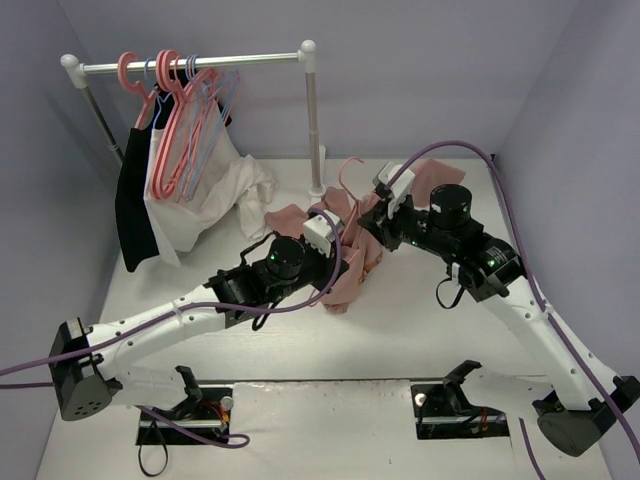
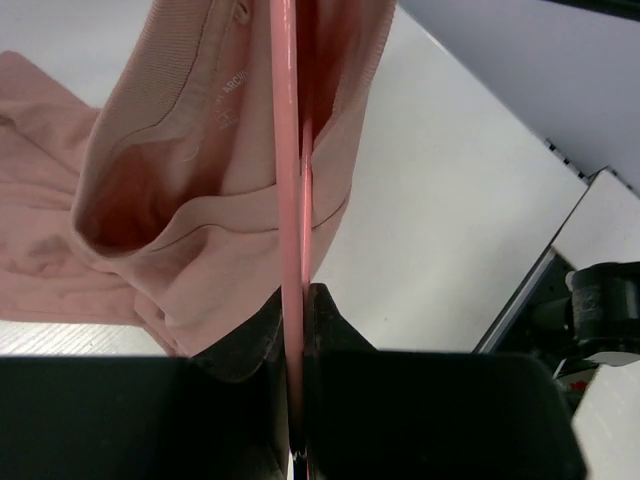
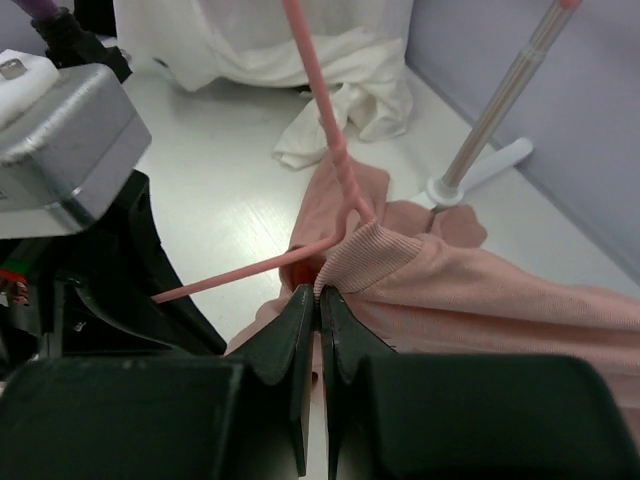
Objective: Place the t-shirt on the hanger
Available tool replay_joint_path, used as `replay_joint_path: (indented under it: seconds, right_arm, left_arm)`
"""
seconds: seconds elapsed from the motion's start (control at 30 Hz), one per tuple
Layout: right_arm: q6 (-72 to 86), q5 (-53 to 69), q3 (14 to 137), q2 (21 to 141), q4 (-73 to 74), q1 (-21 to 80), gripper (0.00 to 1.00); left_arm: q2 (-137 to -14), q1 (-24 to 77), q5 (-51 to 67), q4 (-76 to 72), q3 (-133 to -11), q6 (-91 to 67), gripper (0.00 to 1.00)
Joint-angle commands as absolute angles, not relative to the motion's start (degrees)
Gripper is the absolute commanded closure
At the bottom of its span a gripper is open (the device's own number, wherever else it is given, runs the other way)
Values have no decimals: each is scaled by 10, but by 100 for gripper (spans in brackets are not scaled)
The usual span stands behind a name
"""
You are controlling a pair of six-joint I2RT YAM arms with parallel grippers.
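White arms [image 1: 150, 325], black joints, purple cables [image 1: 460, 146]

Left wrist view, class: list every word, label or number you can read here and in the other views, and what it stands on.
Faint white lettering inside the neck of the t-shirt: too small and blurred to read.
No other text shows in any view.

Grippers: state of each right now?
Left gripper: jaws closed on the hanger.
Right gripper: jaws closed on the t-shirt, at its collar.
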State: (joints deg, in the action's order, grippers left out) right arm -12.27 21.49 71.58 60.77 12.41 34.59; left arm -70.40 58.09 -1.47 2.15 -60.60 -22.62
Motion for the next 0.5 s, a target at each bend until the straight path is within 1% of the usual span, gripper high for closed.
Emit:
replay_joint_path:
  seconds: [0.0, 0.07, 0.2, 0.3, 0.47]
  right_arm:
    - [-126, 254, 692, 603, 91, 352, 99]
    - [-126, 256, 685, 604, 91, 352, 96]
    - [-135, 234, 674, 598, 94, 352, 95]
    - [-150, 224, 674, 597, 97, 352, 88]
    - [-170, 247, 686, 618, 115, 352, 87]
  left_arm:
    - [-708, 572, 18, -114, -603, -193, 100]
    - [-712, 568, 43, -136, -598, -178, 100]
    - [-703, 554, 63, -154, -584, -144, 100]
    - [-691, 523, 108, -177, -555, -135, 100]
    - [-702, 492, 178, -261, -502, -145, 100]
